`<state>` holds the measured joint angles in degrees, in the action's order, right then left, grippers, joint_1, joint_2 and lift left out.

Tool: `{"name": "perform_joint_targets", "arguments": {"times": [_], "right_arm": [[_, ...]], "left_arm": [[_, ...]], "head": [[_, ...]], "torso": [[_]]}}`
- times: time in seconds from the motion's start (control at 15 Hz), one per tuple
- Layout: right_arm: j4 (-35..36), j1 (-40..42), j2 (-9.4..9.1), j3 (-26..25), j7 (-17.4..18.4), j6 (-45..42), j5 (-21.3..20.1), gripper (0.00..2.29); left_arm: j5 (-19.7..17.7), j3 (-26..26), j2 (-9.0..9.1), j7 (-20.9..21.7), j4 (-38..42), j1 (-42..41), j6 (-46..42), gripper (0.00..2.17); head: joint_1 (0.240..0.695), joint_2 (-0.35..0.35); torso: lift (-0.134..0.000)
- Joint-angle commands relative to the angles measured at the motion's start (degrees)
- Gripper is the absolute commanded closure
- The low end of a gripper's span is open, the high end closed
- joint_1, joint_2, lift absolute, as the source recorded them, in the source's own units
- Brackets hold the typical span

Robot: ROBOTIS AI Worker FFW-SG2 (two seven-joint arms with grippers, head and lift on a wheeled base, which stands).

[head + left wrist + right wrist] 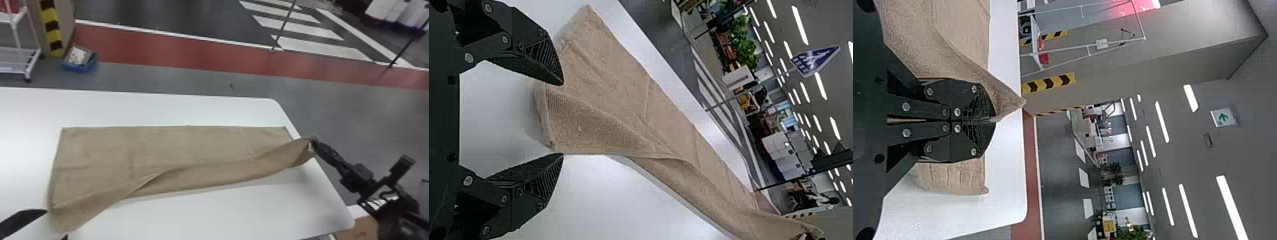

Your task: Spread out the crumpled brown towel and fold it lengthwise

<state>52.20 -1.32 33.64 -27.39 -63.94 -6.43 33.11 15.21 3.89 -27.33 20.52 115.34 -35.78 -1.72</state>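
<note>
Brown towel [153, 146] lies spread, fold partly made; right gripper [994, 120] pinches 1 corner [1009, 102], left gripper [563, 119] is partly open; flattening remains.

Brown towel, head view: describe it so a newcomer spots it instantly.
Find the white table, nearer than the red floor strip. The brown towel lies across it as a long band, one corner pinched in the right gripper. Soft tan cloth sets it apart from the smooth tabletop and black gripper.
</note>
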Motion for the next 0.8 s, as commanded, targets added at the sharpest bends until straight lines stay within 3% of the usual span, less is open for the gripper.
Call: {"name": "perform_joint_targets", "arguments": {"times": [0.0, 0.07, 0.13, 0.27, 0.4, 0.73], "right_arm": [[-0.1, 0.0, 0.02, 0.0, 0.0, 0.1, 0.0, 1.65], [-0.1, 0.0, 0.02, 0.0, 0.0, 0.1, 0.1, 1.65], [-0.2, 0.0, 0.11, 0.0, 0.0, 0.1, 0.2, 1.65], [-0.2, -0.1, 0.11, 0.0, 0.0, 0.1, 0.2, 1.65], [-0.2, -0.3, 0.11, 0.0, 0.0, 0.1, 0.1, 1.65], [-0.2, -0.3, 0.2, 0.0, 0.0, 0.1, 0.5, 1.65]], "left_arm": [[0.9, 0.5, -0.09, 0.0, -0.2, 0.5, 0.6, 0.46], [1.0, 0.5, -0.18, 0.1, -0.2, 0.4, 0.5, 0.49], [1.0, 0.7, -0.09, 0.0, -0.3, 0.4, 0.5, 0.69], [0.9, 0.9, -0.09, 0.1, -0.4, 0.5, 0.5, 0.71], [0.8, 0.9, -0.09, 0.0, -0.4, 0.5, 0.5, 0.91], [0.8, 0.9, -0.18, 0.3, -0.6, 1.1, 1.9, 0.92]], "head": [[0.695, -0.35], [0.695, -0.35], [0.695, -0.35], [0.695, -0.35], [0.695, -0.35], [0.695, -0.35]], "torso": [[-0.123], [-0.123], [-0.123], [-0.123], [-0.123], [-0.123]]}}
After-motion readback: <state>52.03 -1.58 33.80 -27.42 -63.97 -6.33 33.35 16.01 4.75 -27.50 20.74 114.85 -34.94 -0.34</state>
